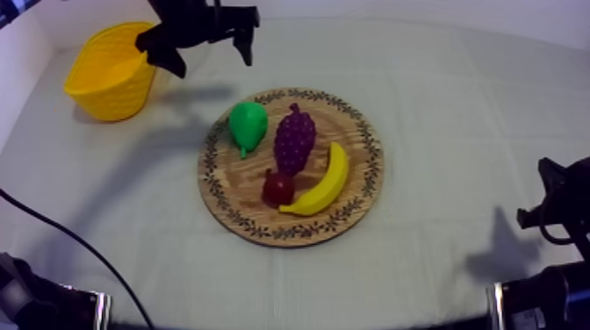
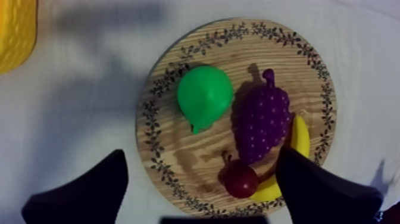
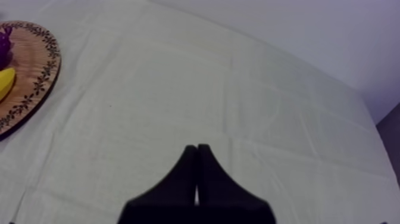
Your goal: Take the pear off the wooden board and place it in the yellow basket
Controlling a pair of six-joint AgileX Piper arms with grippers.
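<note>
Sitting on the left part of the wooden board (image 1: 230, 180) is the green pear (image 1: 247, 125), lying on its side with the fat end toward the far rim and the thin stem end pointing at the near rim. Just beside it, close enough that there is barely a gap, lies the bunch of grapes (image 1: 294, 140). The small red fruit (image 1: 278, 188) and the banana (image 1: 325, 184) fill the near half of the board.

The left gripper (image 1: 211, 60) hangs high between the basket and the board, jaws spread wide with nothing in them. In the left wrist view its fingers (image 2: 89, 190) frame the board from above. So my call is that this is the approach, with the grab not yet made.

Doing it well, I'd say, means coming straight down over the round belly of the pear, not the narrow stem end, which would likely slip. One finger ought to drop on the open outer side. The other needs care in that thin gap by the grapes, or the bunch gets shoved. A firm squeeze, a clean lift, then a short carry to the basket on the left.

The right gripper (image 3: 197, 156) sits low over the cloth (image 1: 456, 105) on its own side with its fingers pressed together, empty, well apart from the board.
</note>
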